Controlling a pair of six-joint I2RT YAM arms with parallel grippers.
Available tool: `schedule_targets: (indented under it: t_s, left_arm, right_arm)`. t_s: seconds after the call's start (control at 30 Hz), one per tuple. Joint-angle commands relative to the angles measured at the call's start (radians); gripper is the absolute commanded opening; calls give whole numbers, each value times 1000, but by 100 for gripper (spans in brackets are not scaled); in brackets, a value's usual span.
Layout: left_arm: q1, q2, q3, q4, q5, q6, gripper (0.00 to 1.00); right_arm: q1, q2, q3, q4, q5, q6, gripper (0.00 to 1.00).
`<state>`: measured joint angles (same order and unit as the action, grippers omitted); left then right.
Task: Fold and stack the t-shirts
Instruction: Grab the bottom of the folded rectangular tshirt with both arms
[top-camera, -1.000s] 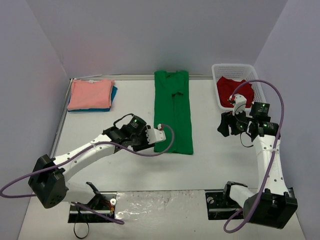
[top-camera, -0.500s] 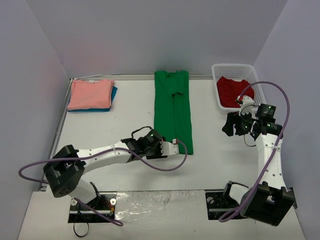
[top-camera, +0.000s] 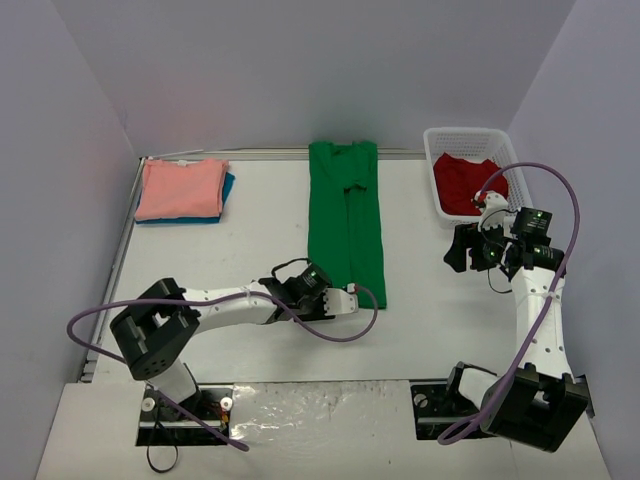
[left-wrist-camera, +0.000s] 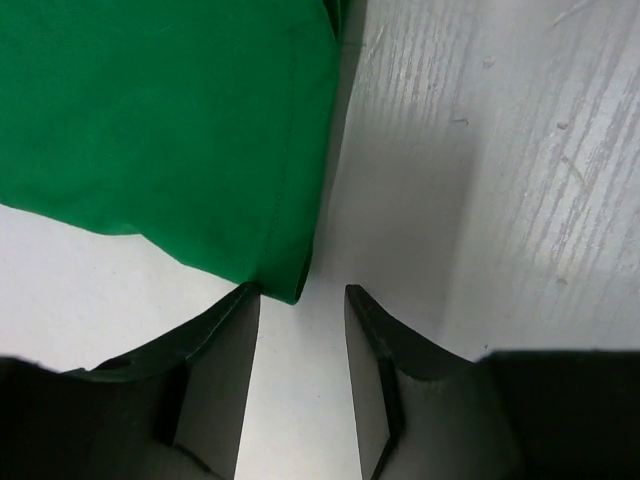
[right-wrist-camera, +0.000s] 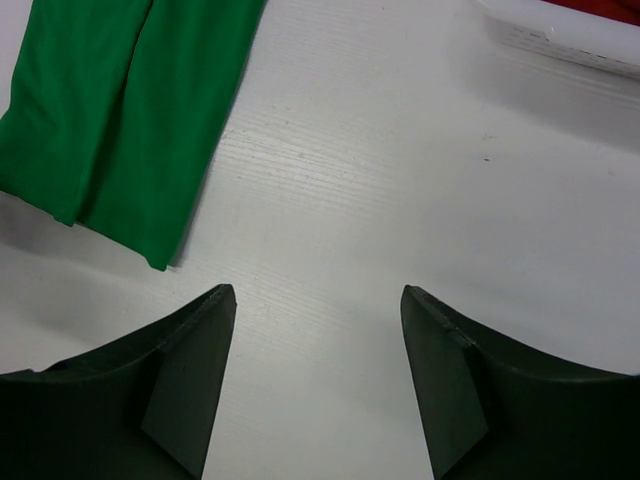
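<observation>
Green t-shirt (top-camera: 346, 225), apparently folded lengthwise

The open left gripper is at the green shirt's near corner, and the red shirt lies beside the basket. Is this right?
Not quite: the red shirt lies inside the basket, not beside it, as the top view shows. The open left gripper is indeed at the green shirt's near corner.

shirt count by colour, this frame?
Green shirt: 1
Salmon-pink shirt: 1
Teal-blue shirt, under the pink one: 1
Red shirt, in the basket: 1
Total: 4
</observation>
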<state>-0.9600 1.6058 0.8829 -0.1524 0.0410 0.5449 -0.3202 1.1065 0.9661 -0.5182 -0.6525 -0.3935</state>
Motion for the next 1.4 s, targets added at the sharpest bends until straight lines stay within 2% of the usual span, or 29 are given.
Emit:
schedule_targets:
  t_s: [0.0,0.3,0.43,0.47,0.5,0.57,0.7,0.9,1.13,1.23,1.37]
  left_arm:
    - [-2,16,51,-22,-29,-19,38]
    - [-2,74,97,-45,-32,-43,30]
    - [-2,85,106,-58,-30,-43,21]
    - [0,95,113,-74,-32,-42,12]
    - [-2,95,113,-78,-30,-42,12]
    - [-2,97,113,-84,-30,-39,3]
    - [9,80,105,-96,-15,-43,2]
    - [35,31,128,-148,86,-65,2]
    - [128,19,218,-275,255,-99,2]
    - [174,34,269,-335,331,-102,3]
    - [217,55,314,-389,404,-100,2]
  right_arm:
    - [-6,4,-7,15,-4,7,63]
    - [-6,3,-7,15,-1,5,64]
    - [-5,3,-7,15,-1,5,64]
    - [-5,3,-7,17,2,7,64]
    - [-5,3,-7,17,2,7,64]
    - [-6,3,-7,15,5,7,64]
    - [-6,1,-7,15,2,5,64]
    - [10,0,14,12,-22,-28,63]
    - [30,10,82,-6,4,-195,63]
    - [70,30,100,-65,-27,-293,59]
    - [206,49,91,-85,-1,-349,58]
